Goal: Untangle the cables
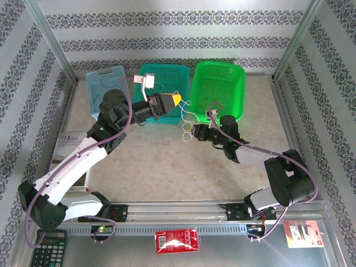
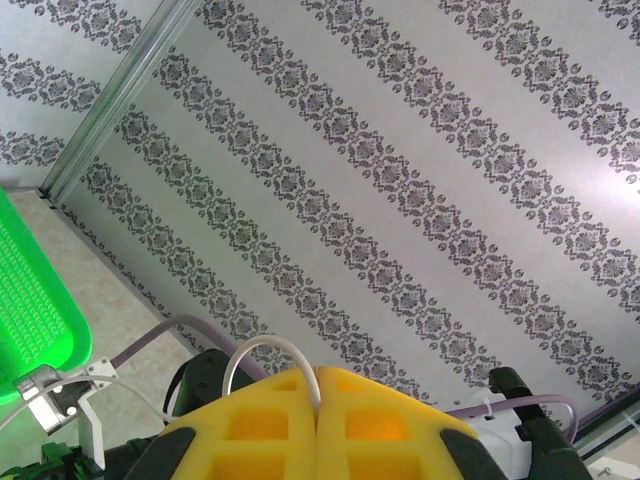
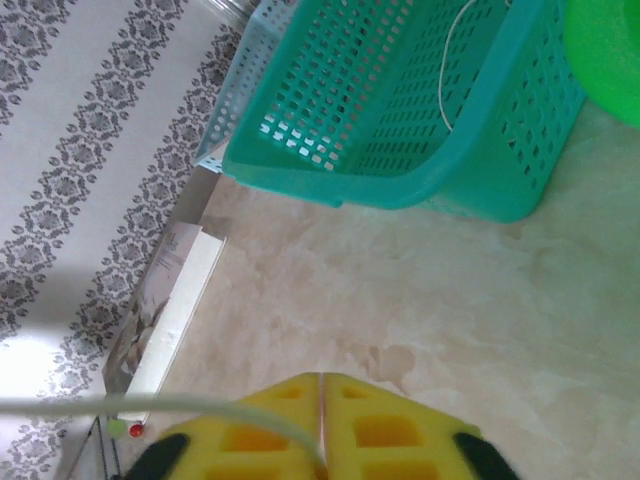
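**Both tools pinch the clump, ready for the pull-apart**

The step in hand looks like the separating pull. The cables [image 1: 188, 115] hang as a curly clump in the air between the two tools, above the far middle of the surface [image 1: 167, 167], just in front of the teal basket [image 1: 164, 67] and the green basket [image 1: 219, 64]. The left tool [image 1: 176, 99] takes the upper end. Its yellow fingers are pressed together on a white strand [image 2: 262, 350] that loops out of the seam in the left wrist view. The right tool [image 1: 188, 132] sits lower and nearer, its fingers also pressed together. A pale strand [image 3: 150, 403] runs out of their seam to the left, so it seems to pinch one as well. Whether the two tools hold the same strand I cannot tell.

The next move probably calls for drawing the tools slowly apart while watching the loops: the strands are thin and springy, so a hard pull could tighten a knot or slip a strand free
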Action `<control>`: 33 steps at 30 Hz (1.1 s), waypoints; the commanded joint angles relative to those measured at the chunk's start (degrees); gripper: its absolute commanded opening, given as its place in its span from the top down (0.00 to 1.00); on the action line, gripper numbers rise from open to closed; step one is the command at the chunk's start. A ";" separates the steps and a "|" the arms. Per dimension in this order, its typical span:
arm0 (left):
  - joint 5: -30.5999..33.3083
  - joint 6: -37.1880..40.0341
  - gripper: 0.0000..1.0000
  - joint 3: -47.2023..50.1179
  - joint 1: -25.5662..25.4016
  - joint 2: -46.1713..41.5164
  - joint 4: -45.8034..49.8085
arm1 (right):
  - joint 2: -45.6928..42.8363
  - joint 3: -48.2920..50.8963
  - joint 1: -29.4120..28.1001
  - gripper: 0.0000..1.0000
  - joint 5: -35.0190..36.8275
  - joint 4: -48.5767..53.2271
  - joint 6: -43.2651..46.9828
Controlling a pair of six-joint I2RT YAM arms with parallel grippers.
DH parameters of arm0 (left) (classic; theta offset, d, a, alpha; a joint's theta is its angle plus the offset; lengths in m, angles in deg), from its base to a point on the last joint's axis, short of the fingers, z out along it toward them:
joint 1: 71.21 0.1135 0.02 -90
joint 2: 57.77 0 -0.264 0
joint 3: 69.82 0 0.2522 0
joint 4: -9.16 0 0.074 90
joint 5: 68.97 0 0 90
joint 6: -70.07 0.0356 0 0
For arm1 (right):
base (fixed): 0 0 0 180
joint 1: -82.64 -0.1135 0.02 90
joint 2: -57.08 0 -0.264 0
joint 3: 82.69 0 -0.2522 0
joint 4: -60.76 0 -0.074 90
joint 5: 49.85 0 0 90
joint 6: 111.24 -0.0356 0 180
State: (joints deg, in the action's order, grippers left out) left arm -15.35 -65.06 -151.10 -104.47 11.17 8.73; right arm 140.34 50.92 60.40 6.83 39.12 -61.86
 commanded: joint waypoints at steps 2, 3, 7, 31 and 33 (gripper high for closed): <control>1.84 0.71 1.00 -0.65 1.66 -2.21 -2.35 | -0.82 0.76 1.20 1.00 2.81 -1.83 -0.64; 2.94 1.20 1.00 -0.62 2.52 -2.91 -1.62 | -1.65 2.01 1.86 1.00 4.28 -1.33 -0.83; 5.80 0.37 1.00 0.53 8.77 -6.08 -2.01 | -5.75 7.39 5.43 1.00 9.27 2.22 -1.78; 5.44 0.40 1.00 -2.96 25.17 -4.29 -4.15 | -25.94 17.00 8.35 1.00 13.57 24.06 0.81; 5.19 0.21 1.00 -2.94 25.26 -3.94 -4.49 | -26.56 16.41 5.94 1.00 13.74 24.86 0.93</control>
State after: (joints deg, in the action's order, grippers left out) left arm -8.81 -65.04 -152.39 -80.08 6.85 7.88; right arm 114.99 67.23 68.62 21.30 62.51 -61.82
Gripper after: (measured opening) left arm 0.048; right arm 0.056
